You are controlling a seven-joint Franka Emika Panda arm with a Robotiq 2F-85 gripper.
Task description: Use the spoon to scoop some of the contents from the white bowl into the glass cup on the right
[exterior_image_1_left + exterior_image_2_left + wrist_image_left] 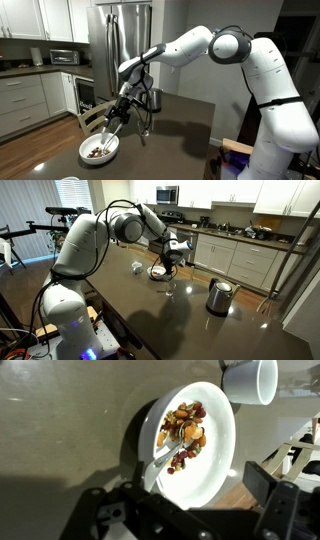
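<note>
Seen from the wrist: a slim silvery spoon [163,456] lying slantwise in the white bowl [215,460]. Scoop end up and to the right, sunk in the contents [180,415]; thin handle down and to the left, reaching the rim on the wrist's side. Long axis a diagonal across the bowl, resting on heap and rim alone. Above it, the gripper [185,512] with jaws spread wide, dark fingers [100,518] low at either side of the picture, clamped on nothing. Bowl round, shallow, smooth and glossy. Heap small and lumpy, dark brown and reddish, like nuts or dried fruit. Just beside the rim at the top right, a white mug [250,380], plain and cylindrical, whether touching or not hard to tell. Underneath, a dark, smooth, faintly reflective table [60,420], with open top on the side away from the mug. In an exterior view, bowl [99,143] close to the table's edge, wooden floor beyond. Near the bowl but apart from it, further in along the table, a small clear glass cup [143,124], upright. Past that, a shiny steel kettle [153,98] with a black handle. In an exterior view, kettle [219,296] well apart from the bowl [158,272], with a broad stretch of dark tabletop towards the camera.
</note>
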